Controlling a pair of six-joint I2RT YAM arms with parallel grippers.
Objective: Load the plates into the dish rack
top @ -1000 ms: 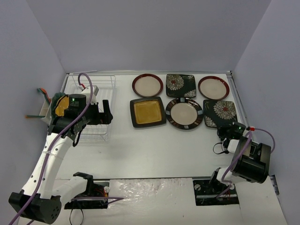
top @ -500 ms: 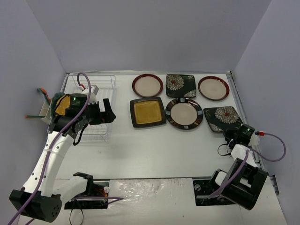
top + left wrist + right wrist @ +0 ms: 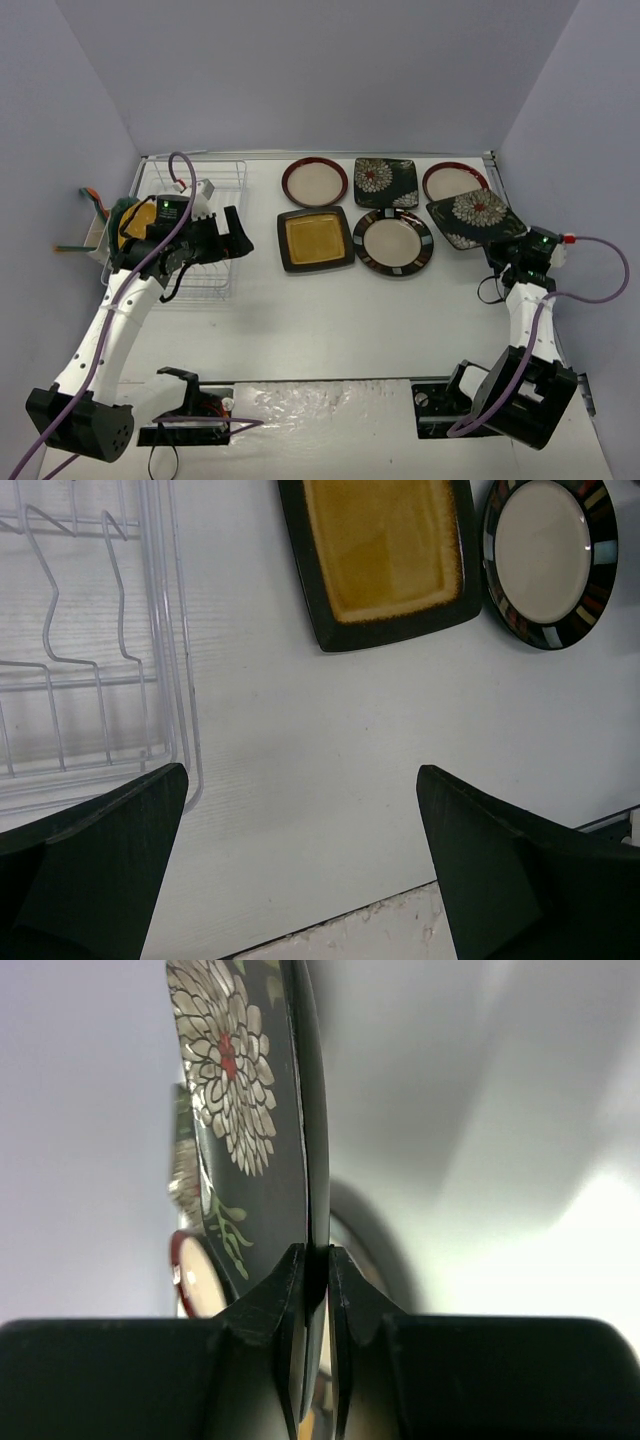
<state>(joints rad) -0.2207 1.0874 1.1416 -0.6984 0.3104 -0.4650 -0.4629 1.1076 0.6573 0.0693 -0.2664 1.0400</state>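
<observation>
The dish rack [image 3: 228,180] stands at the worktop's left; the left jaws hover above its right edge, spread wide and empty; an amber square plate [image 3: 315,238] lies flat mid-worktop among others; the right jaws pinch the rim of a black floral plate [image 3: 475,215], tilted over a red-rimmed plate [image 3: 448,178].

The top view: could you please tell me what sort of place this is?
Probably a lab test booth, not a kitchen: plain walls box in a white table, with plates laid in rows beside a rack.
</observation>
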